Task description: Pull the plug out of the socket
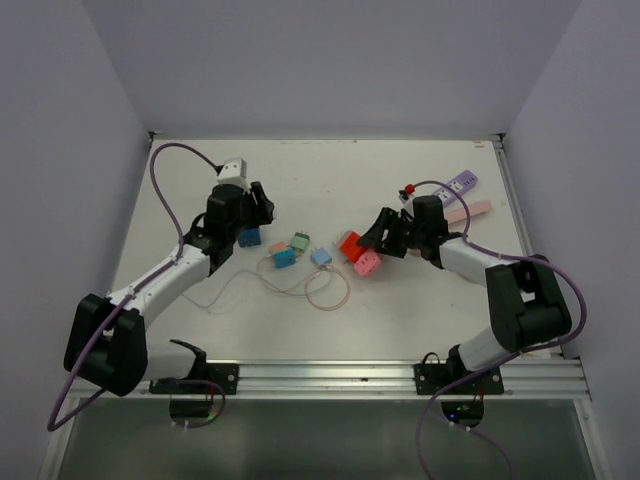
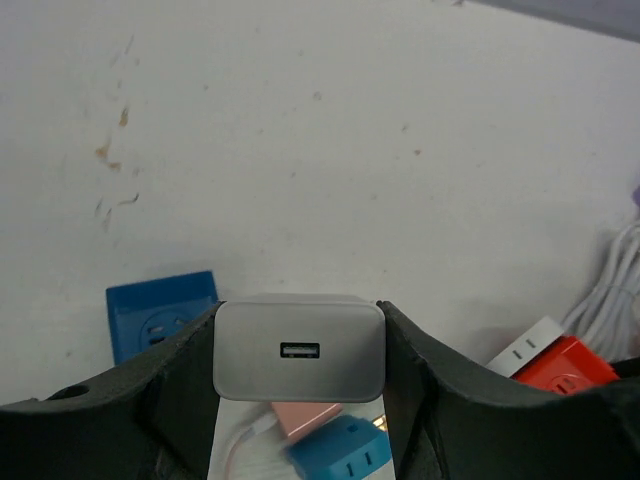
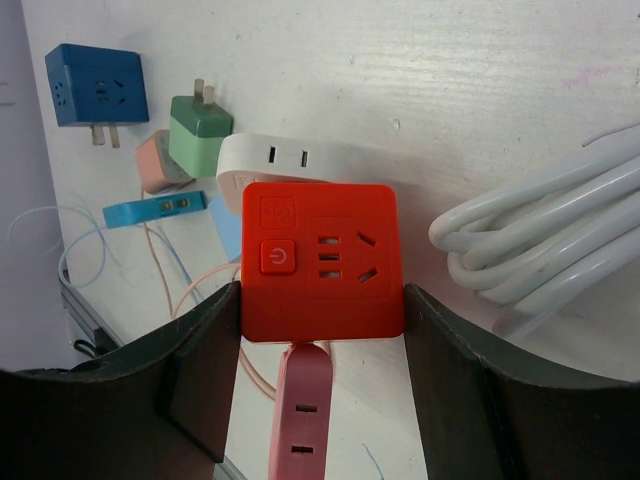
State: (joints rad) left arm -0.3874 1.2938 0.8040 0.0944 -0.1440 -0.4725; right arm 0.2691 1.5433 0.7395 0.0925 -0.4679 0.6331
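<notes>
The plug (image 2: 298, 350), a pale grey charger block with a small port in its face, sits clamped between the left fingers (image 2: 170, 400), which press on its two sides. It is held over the far left part of the bench (image 1: 330, 180), off the surface, with a dark blue adapter (image 2: 160, 315) lying on the bench in front of it and another blue one (image 2: 340, 450) underneath.

The socket (image 3: 320, 262), a red square block with a square power button and slots on its face, is well apart from the plug, right of the bench's middle. The right fingers (image 3: 200, 370) are closed against its left and right sides. Nothing is plugged into the face I can see. A pink power strip (image 3: 300, 410) pokes out just below it, and a white block (image 3: 290, 160) with two slots lies right behind it.

Between the two arms a green adapter (image 1: 299, 242), a light blue one (image 1: 320, 256) and a loop of thin cord (image 1: 325, 290) are scattered on the bench. A coil of thick white cable (image 3: 540, 230) lies beside the socket, and a purple power strip (image 1: 460, 184) rests toward the far right corner.
</notes>
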